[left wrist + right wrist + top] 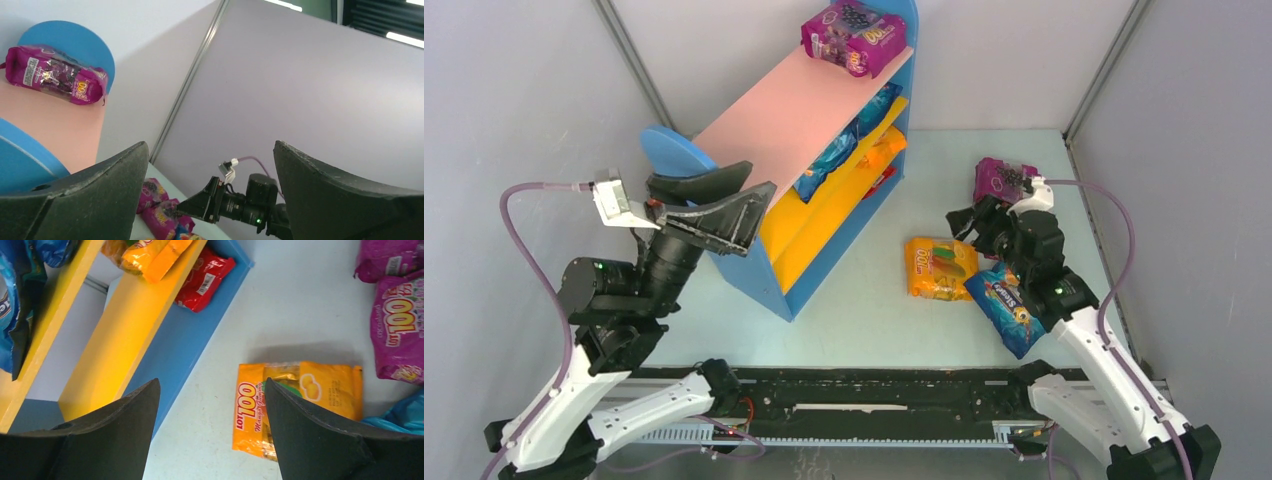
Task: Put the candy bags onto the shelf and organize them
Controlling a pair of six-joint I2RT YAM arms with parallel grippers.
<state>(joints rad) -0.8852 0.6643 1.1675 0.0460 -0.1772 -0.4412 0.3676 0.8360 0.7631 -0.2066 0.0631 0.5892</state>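
Although 1 purple bag point(856, 35) already lies at the far end of the pink top board point(769, 125), several candy bags rest loose on the table point(864, 300); the shelf point(829, 265) stands left of centre, turned at an angle, its open side facing the right arm; blue bags point(834, 155) lie on the upper yellow board point(47, 327), an orange pouch point(150, 255) lies on the lower yellow board point(115, 335), and a red pouch point(205, 282) sits on the blue bottom near the far end; to the right of the shelf an orange bag point(939, 268) lies flat on the table, with a blue bag point(1009, 310) against its right edge and partly under the right arm; 2 more purple bags point(400, 335) lie side by side just beyond the orange bag; the right gripper point(211, 385) hovers by the orange bag's far right corner, pointing nearly level toward the shelf, released, its fingers spread wide with nothing between them; the left gripper point(210, 145) hangs at the near end of the shelf, about level with the top board, likewise released and empty, aimed across the top board toward the right arm
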